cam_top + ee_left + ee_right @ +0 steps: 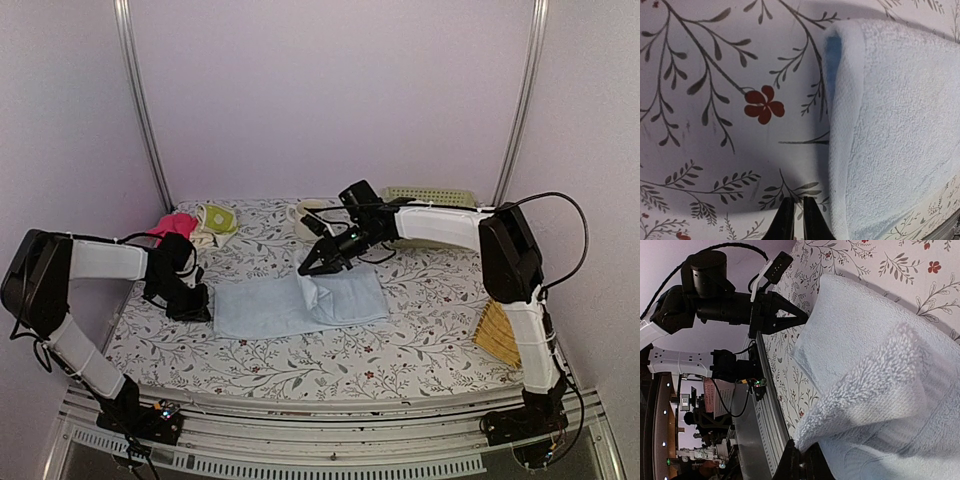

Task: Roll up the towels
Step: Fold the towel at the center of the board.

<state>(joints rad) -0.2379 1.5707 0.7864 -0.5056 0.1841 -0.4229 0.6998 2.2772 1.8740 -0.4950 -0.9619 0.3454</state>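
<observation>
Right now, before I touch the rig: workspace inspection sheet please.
Surface: floral tablecloth, lying flat.
Job's things: pale blue towel flat at centre, one fold raised; patterned towel bunched back left, unrolled.
Clutter: pink cloth, cream item, green basket at back; bamboo tray at right edge.
Grippers: right gripper shut on the raised fold; left gripper shut, empty, beside the towel's left edge.
Cables: black cable loops off the right arm.
Surroundings: plain walls, metal poles.
</observation>
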